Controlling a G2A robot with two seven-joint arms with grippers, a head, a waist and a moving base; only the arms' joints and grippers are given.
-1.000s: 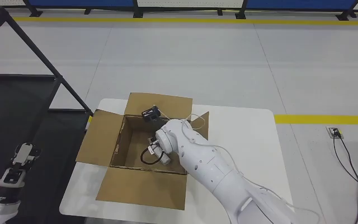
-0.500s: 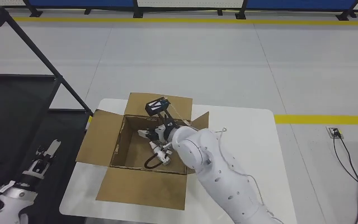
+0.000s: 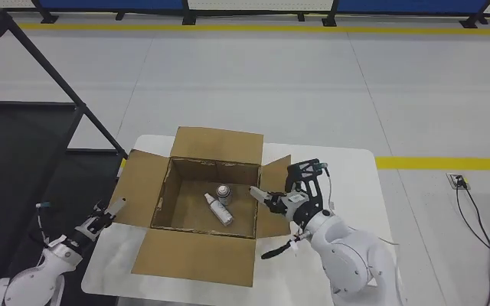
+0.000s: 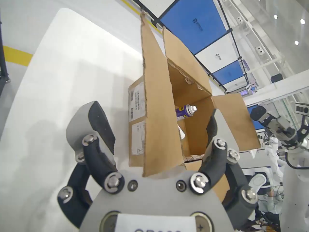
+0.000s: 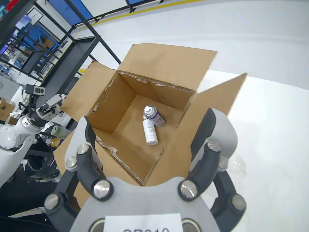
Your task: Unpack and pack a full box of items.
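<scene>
Now, landmark: an open cardboard box sits on the white tabletop with its four flaps turned outward.
Spray can: a can with a dark blue body and white cap rests on the box floor, toward the wall farthest from the robot, with its cap facing upward.
White bottle: a slim white bottle lies on its side on the box floor. One end is right against the spray can and the other points toward the box's near wall.
Left flap: the left flap lies spread out flat from the box's rim.
Right flap: the right flap stands raised at a slant instead of lying flat.
Left end effector: the left end effector hangs just outside the box, off the outer edge of the left flap. Its fingers are spread wide and hold nothing. Contact with the flap cannot be judged.
Right end effector: the right end effector is beside the box at the right flap, with its fingers spread wide and empty. In its wrist view the flap rises between them.
Labels: paper labels are stuck on the box's outer wall facing the left end effector.
</scene>
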